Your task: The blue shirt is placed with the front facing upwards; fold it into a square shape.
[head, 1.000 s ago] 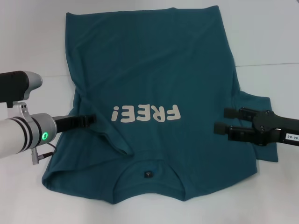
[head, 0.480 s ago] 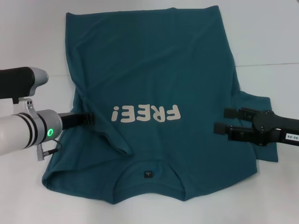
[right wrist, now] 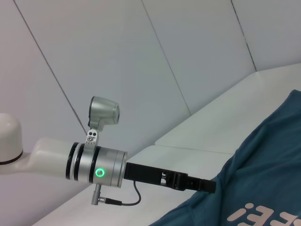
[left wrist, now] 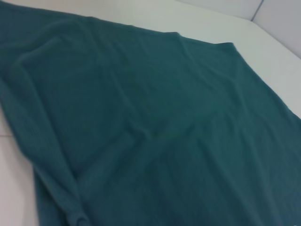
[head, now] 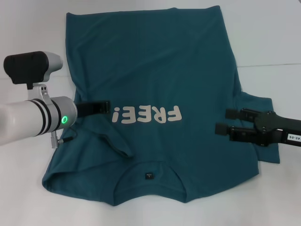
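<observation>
Head view: the left gripper [head: 107, 106] is held over the blue shirt [head: 155, 70], its dark fingers reaching in from the robot's left side and ending just beside the exclamation mark of the white "FREE!" print [head: 146, 114]; whether these fingers are parted or closed cannot be told, since only a single dark bar is seen; a green ring light [head: 65, 119] glows on the silver wrist behind them. The right gripper [head: 225, 121] is seen over the opposite side of the shirt, near the right sleeve [head: 260, 106]; its two black fingers are spread apart with nothing between them, one above the other in the view, both pointing toward the print. The shirt is spread flat on the white table [head: 277, 37], front up, with the round collar [head: 149, 175] and its small dark label [head: 149, 176] nearest the robot and the hem at the far edge; a raised fold of cloth [head: 117, 143] runs diagonally from under the left gripper toward the collar. In the right wrist view the left arm's fingers [right wrist: 195, 182] are seen at the shirt's edge, with a grey cable [right wrist: 127, 201] hanging beneath the wrist; in the left wrist view only wrinkled teal fabric and a strip of table are shown.
</observation>
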